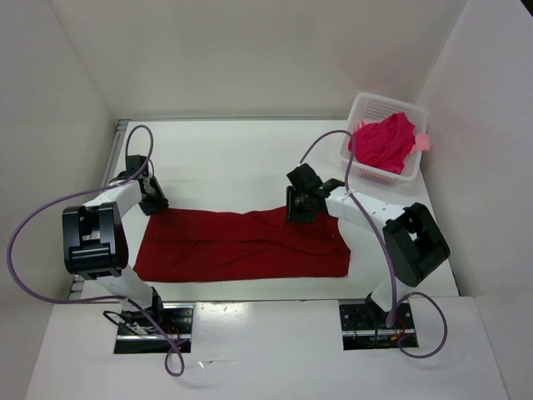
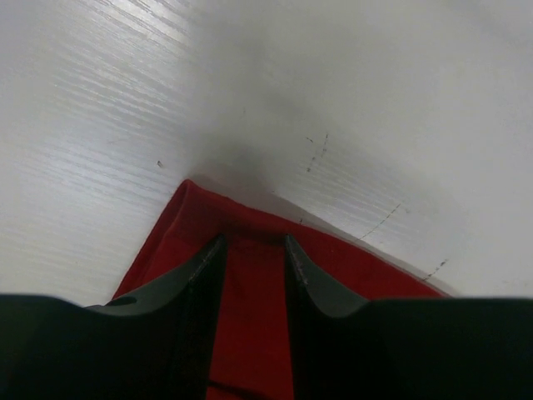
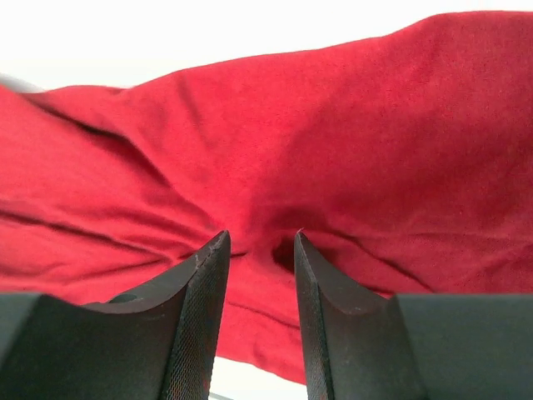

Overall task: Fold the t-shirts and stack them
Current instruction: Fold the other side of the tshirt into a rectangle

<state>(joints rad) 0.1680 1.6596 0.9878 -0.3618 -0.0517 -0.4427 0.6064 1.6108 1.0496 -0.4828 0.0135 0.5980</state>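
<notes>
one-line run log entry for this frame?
stage: folding | dark red shirt: flat on table | left gripper: part open at far-left corner | right gripper: part open above far edge | basket: crimson-pink shirt inside

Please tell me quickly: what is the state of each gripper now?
Left gripper: part open at the far left corner of the dark red t-shirt.
Right gripper: part open above the far edge of the same shirt.

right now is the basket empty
No, the white basket at the far right of the table holds a bunched crimson-pink shirt, with a bit of light pink cloth showing beside it.
</notes>
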